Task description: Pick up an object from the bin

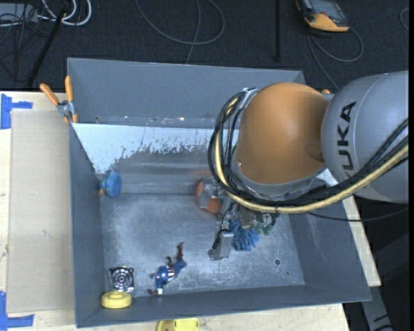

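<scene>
We see a big grey bin from above. The arm comes in from 3 o'clock and bends down into the bin. It has a round orange cover on it, and black cables loop around the cover. Under the cover the gripper hangs low over the bin floor, a bit toward 4 o'clock from the middle of the bin. We cannot tell if the gripper is open or closed, because the cover and cables hide most of it. A blue fuzzy thing sits right beside the gripper, on its 3 o'clock side, and looks like it is touching it. We cannot tell if the gripper has hold of it. An orange and grey thing lies near the gripper, at 11 o'clock from it, half tucked under the cables. A blue ball rests far off at 9 o'clock, against the bin wall. A little blue toy lies at 7 o'clock from the gripper, on the scuffed grey floor. In the 7 o'clock corner of the bin we see a shiny round thing. A yellow disc lies just beside it at its 6 o'clock.
</scene>
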Tool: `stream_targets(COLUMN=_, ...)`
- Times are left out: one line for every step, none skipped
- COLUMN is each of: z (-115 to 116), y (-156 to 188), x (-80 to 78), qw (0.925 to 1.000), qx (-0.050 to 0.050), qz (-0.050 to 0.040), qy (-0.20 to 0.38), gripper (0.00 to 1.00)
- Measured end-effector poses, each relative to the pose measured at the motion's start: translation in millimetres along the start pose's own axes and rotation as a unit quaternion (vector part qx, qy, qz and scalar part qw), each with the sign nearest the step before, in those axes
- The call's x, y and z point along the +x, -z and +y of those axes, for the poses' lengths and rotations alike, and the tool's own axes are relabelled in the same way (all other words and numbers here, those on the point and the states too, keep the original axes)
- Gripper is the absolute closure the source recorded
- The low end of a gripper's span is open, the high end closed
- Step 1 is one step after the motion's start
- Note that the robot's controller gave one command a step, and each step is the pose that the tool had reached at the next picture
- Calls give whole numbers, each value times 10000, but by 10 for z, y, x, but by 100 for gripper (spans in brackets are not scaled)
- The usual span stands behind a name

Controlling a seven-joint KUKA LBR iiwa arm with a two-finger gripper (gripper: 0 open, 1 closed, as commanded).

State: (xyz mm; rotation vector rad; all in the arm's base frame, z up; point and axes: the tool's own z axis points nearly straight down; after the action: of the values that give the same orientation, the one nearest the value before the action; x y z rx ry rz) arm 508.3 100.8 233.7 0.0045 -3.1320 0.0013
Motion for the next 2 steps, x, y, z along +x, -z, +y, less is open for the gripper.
stream_targets(z=-6, y=43, x=-15, qw=10000, qx=-5, qz=-40, qy=-14, gripper=0)
stream_targets(z=-305, y=-193, x=-125, qw=9992, qx=-11, qz=-61, qy=405, gripper=0)
